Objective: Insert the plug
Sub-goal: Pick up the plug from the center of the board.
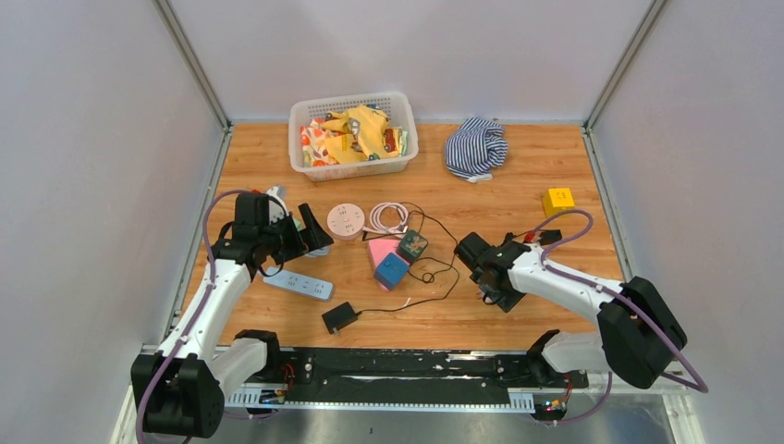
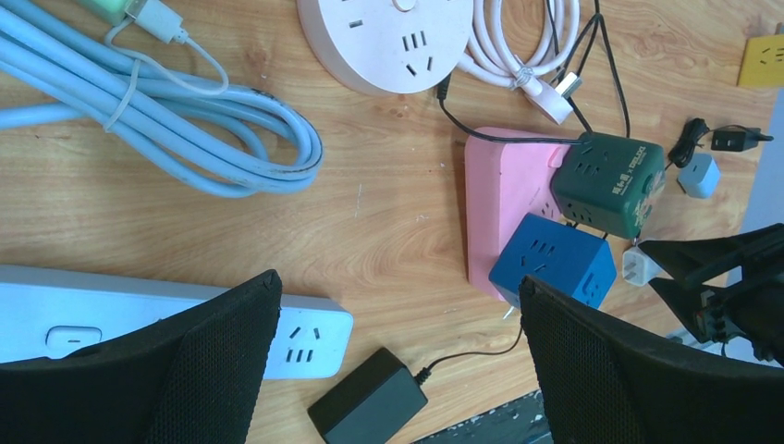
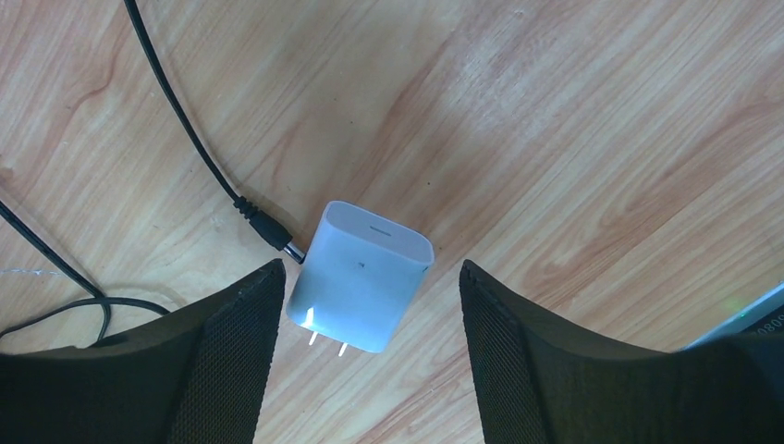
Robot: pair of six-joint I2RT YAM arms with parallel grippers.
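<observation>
1. Right wrist view: the plug (image 3: 361,277) is lying flat on the wooden table (image 3: 601,139), directly under the right gripper (image 3: 370,273) and framed between its two fingers.
   - Its long axis is running roughly up the frame, tilted a little, with the prongs pointing back toward the wrist, so the fingers are flanking its two long sides.
   - The jaws are standing wide apart, clear of the plug body on both sides and gripping nothing.
   - The barrel end of a black cable (image 3: 185,139) is resting right at the plug's left edge, so a closing finger may catch it.

2. Left wrist view: the left gripper (image 2: 398,282) is hovering with its jaws spread and empty.
   - The socket end of the white power strip (image 2: 310,338) is showing beside one finger, and the blue cube socket (image 2: 553,264) is sitting just beside the other.
   - I cannot pick out the plug with certainty here.

3. Top external view: the right gripper is covering the plug's spot, to the right of the socket cluster, while the left gripper is waiting on the cluster's far left.
   - The right arm is clearly the nearer one. The likely next move is to come down, close across the plug's width, and carry it leftward.
</observation>
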